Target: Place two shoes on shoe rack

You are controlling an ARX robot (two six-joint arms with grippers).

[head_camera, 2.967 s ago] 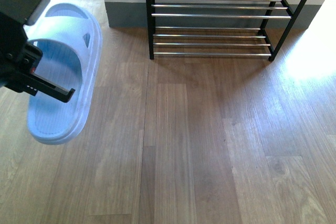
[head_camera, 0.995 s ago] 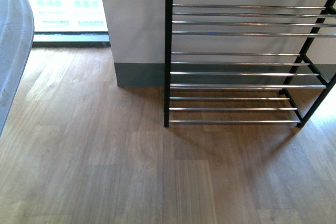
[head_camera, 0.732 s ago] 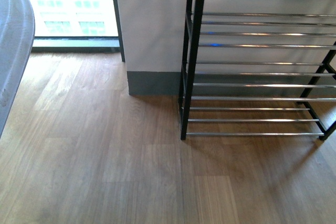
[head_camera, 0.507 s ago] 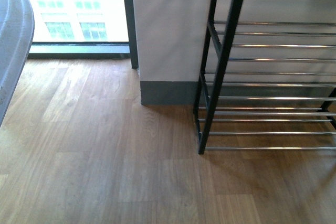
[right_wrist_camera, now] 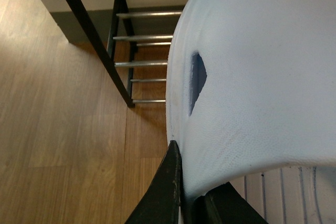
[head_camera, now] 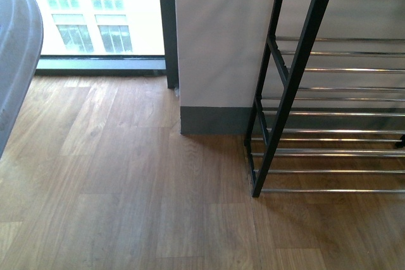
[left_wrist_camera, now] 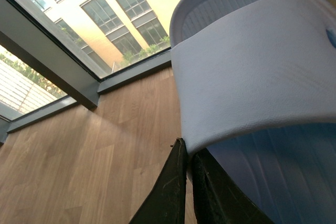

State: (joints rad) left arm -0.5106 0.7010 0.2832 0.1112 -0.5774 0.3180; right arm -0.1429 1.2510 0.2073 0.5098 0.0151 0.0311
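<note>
Each gripper pinches a pale blue slide by its strap: left gripper (left_wrist_camera: 188, 182) on the left slide (left_wrist_camera: 252, 77), right gripper (right_wrist_camera: 191, 192) on the right slide (right_wrist_camera: 262, 87). Both hang clear of the floor (head_camera: 126, 188), likely for carrying. The rack (head_camera: 297, 86) stands at three o'clock in the front view.

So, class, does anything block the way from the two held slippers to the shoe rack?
Nothing visible does. The left gripper and right gripper hold the left slipper and right slipper; only bare floor lies before the shoe rack.

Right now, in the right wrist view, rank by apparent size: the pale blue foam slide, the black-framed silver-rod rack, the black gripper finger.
1. Pale blue slide, enlarged by nearness.
2. Rack.
3. Gripper finger.
</note>
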